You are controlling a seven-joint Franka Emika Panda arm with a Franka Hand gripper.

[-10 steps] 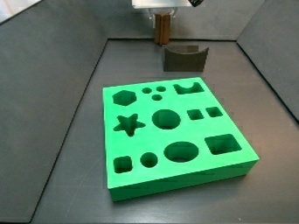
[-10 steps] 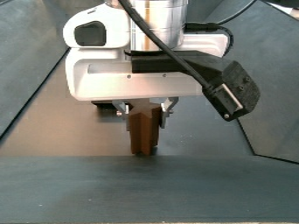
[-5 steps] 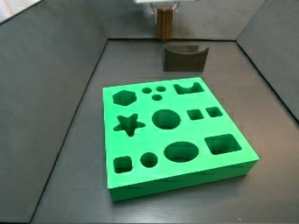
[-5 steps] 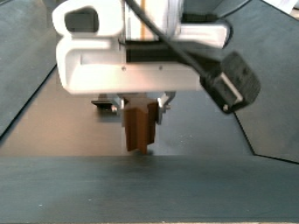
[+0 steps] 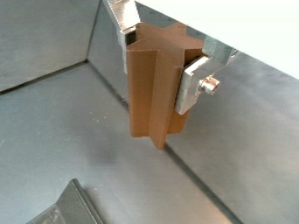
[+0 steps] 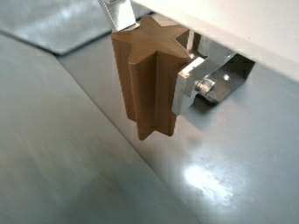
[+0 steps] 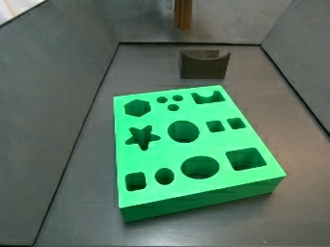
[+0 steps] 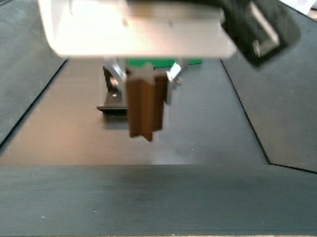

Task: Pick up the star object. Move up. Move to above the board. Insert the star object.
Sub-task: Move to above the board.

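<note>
The star object is a tall brown wooden peg with a star-shaped end, seen in both wrist views (image 5: 156,83) (image 6: 146,79). My gripper (image 5: 158,61) (image 6: 152,52) is shut on it, with silver fingers (image 5: 193,79) (image 6: 190,80) pressed on its sides. In a side view the gripper (image 8: 145,79) holds the peg (image 8: 147,104) upright, clear above the dark floor. In a side view only the peg's lower part (image 7: 182,12) shows, high above the far end of the floor. The green board (image 7: 252,178) with shaped cutouts lies nearer, its star cutout (image 7: 142,137) on the left.
A squat dark grey notched block (image 7: 204,64) stands on the floor between the peg and the board; it also shows behind the peg (image 8: 111,100). Sloping grey walls (image 7: 65,106) enclose the floor on both sides.
The gripper has risen with the peg. The peg's lower end has lifted off the floor, and the gripper body has left the top of a side view.
</note>
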